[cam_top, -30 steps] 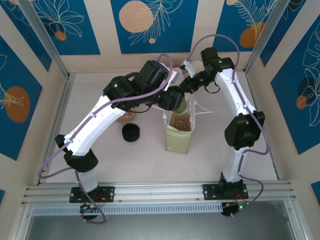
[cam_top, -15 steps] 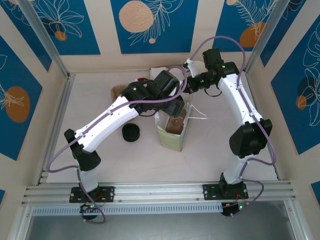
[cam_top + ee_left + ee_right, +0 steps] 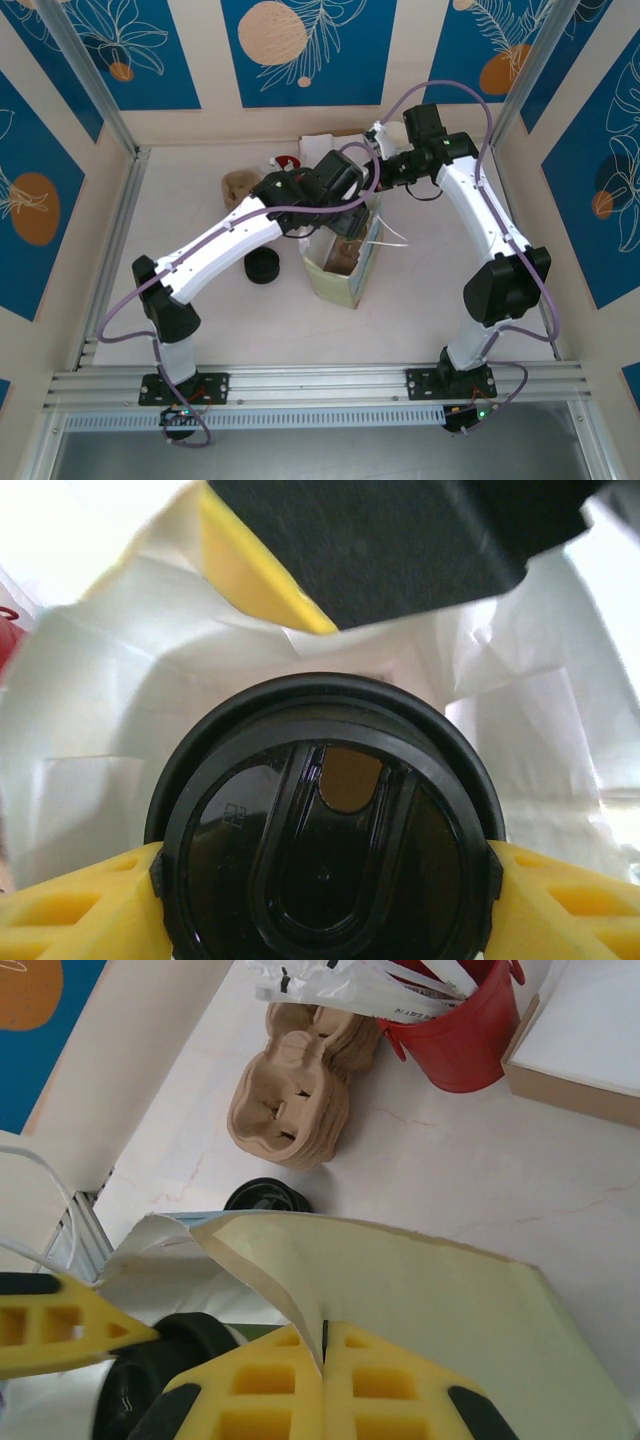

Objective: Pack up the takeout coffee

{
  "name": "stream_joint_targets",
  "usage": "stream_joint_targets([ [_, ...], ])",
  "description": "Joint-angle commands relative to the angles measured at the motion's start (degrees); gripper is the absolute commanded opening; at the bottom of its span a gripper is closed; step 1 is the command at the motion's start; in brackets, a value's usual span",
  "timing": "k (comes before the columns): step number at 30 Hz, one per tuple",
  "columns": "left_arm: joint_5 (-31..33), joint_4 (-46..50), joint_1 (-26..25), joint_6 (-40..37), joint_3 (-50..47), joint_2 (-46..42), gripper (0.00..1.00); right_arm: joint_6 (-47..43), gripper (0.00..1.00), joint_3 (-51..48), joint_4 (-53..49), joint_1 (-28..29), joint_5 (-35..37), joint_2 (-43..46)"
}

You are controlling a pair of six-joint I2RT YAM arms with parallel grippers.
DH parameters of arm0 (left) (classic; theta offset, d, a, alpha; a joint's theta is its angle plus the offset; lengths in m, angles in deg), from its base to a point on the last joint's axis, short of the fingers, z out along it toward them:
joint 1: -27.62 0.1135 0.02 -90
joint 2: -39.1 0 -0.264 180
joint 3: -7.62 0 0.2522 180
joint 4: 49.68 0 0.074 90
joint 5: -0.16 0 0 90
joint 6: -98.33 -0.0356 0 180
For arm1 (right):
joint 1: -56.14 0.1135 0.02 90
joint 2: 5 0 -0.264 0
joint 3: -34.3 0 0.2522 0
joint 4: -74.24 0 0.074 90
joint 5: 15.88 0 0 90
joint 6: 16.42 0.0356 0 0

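On the pale marbled desk (image 3: 420, 300) the biggest thing that matters is the tall pale yellow-green paper bag (image 3: 335, 280). It stands leaning between the two arms, with its mouth turned up toward them. The right tool (image 3: 323, 1365) has its yellow fingers pressed fully together on the top edge of the bag's far wall, pinching the paper so the mouth gapes. The left tool (image 3: 320, 900) hangs over that mouth, its fingers spread fairly wide, one against each side of the takeout coffee cup (image 3: 325, 810). From the left wrist only the cup's round black plastic lid can be seen. The cup sits directly ahead of the left tool, between its fingers, and its long axis runs on from the tool toward the bottom of the bag. White bag lining rises all around it, so I judge it is at the mouth or just inside. How deep it sits I can't tell. From the right tool the lid lies just to the left, past the pinched wall. The left arm is the one carrying the cup, so the coming move looks like a straight lowering along the cup's own axis. The lean of the bag is what could catch the cup's base.
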Motion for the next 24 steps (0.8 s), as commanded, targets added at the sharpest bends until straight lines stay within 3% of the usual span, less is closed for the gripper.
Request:
stream_joint_targets([
  [1,-0.1,-2.3,-0.9,-2.3,-2.9,-2.6,0.7,3.7,0.0,-1.5,3.4,1.0,-3.5,2.2],
  [11,0.5,-7.8,-0.7,-5.3,-9.6,-5.1,0.7,1.8,0.0,-3.4,5.4,1.4,-7.8,1.6],
  [24,-1.7,-6.7,1.2,-8.8,-8.3,-1.9,0.71,3.3,0.02,-3.3,9.3,1.9,-9.5,-0.2],
])
